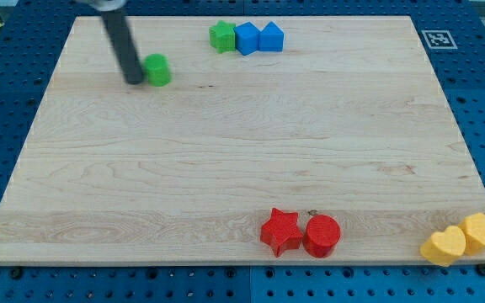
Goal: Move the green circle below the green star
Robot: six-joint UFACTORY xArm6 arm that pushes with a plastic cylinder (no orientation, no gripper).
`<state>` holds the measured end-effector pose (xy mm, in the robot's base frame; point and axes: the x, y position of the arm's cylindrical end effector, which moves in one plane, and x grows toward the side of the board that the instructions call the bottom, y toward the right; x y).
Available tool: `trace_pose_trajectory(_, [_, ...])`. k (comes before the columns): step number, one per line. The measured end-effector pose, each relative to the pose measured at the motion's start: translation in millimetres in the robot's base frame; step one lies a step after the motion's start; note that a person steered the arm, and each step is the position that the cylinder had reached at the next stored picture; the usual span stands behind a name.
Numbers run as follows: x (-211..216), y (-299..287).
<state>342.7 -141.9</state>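
Camera view: tip (134, 82) down on the wooden board (226, 168), just to the view's left of the green circle (157, 70), touching or nearly so; contact not clear. No pincer on this rod, so nothing to open or close, nothing gripped. Green circle in the upper left part of the board, near the top edge but not against it. Green star (222, 36) further toward the view's right, hard by the top edge, touching a blue block (247, 39), shape unclear, with a second blue block (271, 37), peaked on top, beside that. Wide bare wood below the star and across the middle of the board. Along the bottom edge, red star (280, 231) touching red circle (322, 235). In the bottom right corner, yellow heart (444, 246) and a second yellow block (481, 231), overhanging the edge.
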Motion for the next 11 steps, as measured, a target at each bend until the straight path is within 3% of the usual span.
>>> trace_pose_trajectory(1, [-6.3, 68.2])
trace_pose_trajectory(3, [-5.1, 38.2])
trace_pose_trajectory(5, [4.4, 93.8])
trace_pose_trajectory(11, [-10.6, 73.9])
